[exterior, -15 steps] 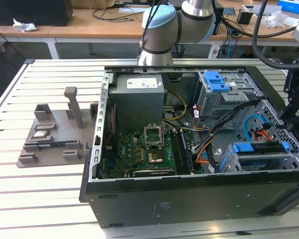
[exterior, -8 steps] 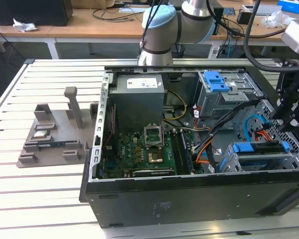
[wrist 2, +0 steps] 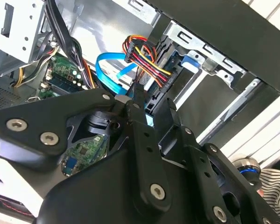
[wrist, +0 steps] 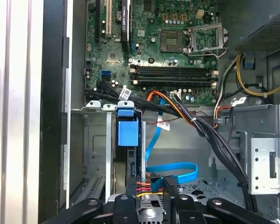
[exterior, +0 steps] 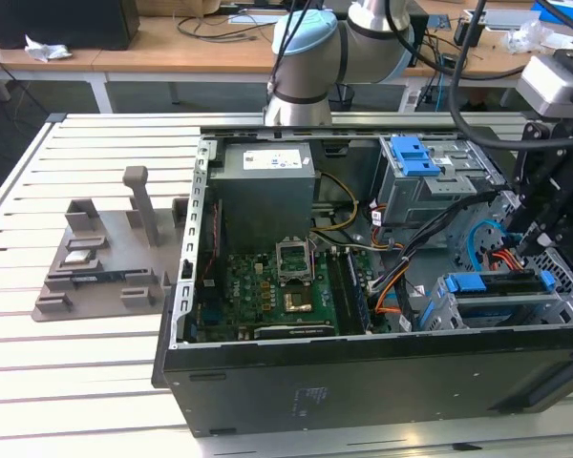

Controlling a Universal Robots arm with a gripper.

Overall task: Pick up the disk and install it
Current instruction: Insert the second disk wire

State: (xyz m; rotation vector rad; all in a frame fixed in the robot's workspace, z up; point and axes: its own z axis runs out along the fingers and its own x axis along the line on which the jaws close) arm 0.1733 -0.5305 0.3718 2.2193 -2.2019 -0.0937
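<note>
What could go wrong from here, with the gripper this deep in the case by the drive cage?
1. The gripper sits right beside the blue data cable and the red-and-yellow power leads; moving it could snag or pull them.
2. The disk, in its blue bracket, lies at the drive cage; a slight tilt may jam it against the cage's metal walls.

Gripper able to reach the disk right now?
Probably yes: the gripper hangs close above the disk in the open case, though the coloured cable bundle crowds it.
</note>
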